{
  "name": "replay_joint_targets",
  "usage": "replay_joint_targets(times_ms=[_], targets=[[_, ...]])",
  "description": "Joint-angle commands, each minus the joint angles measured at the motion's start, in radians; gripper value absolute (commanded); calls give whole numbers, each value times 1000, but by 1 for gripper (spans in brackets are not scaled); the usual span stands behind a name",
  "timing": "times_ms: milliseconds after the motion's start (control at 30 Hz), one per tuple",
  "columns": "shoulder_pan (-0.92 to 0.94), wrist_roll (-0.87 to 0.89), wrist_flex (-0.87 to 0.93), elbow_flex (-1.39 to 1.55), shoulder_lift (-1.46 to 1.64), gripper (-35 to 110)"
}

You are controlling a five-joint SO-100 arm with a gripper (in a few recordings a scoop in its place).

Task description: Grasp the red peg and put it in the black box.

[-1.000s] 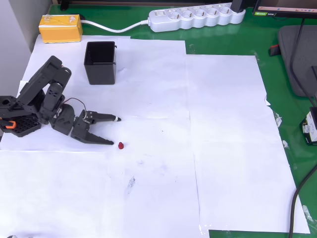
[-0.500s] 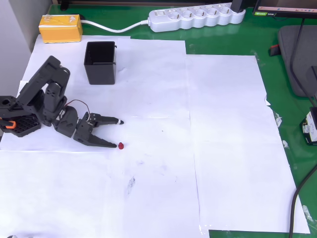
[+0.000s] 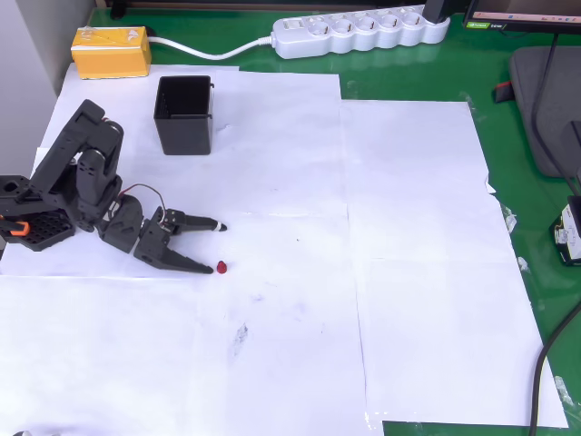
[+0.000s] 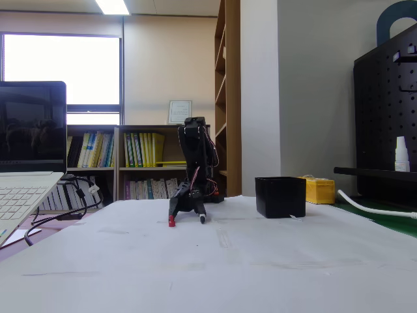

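Now that the gripper (image 3: 217, 247) has advanced right, fingers apart, its near fingertip touches the red peg (image 3: 221, 267) on the paper; grasp pending, black box (image 3: 184, 114) empty at far left.

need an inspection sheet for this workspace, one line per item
surface: white paper sheets over a green mat.
job's things: tiny dark-red rounded peg on the paper at the lower claw fingertip; square black open-top plastic box upright, apart from the arm.
clutter: yellow rectangular block.
grippers: black two-finger claw open, low over the paper, peg not between the fingers.
cables: white power strip with its white cord; black cable at the right edge.
surroundings: laptop, bookshelves, black pegboard.
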Motion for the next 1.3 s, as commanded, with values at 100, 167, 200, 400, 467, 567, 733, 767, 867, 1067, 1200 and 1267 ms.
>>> replay_joint_targets(times_ms=[100,167,200,400,467,567,733,767,867,1067,1200,1267], targets=[[18,-5,-20,40,3,34],[17,-8,-20,41,3,34],[17,-11,-20,41,2,34],[14,-18,-6,58,-3,33],[12,-17,6,77,-3,33],[11,-14,21,103,-3,33],[9,-14,21,104,-3,33],[9,-11,21,104,-3,33],[9,-12,21,104,-3,33],[5,-14,133,91,-77,33],[5,-14,184,84,-110,32],[5,-12,184,84,-110,32]])
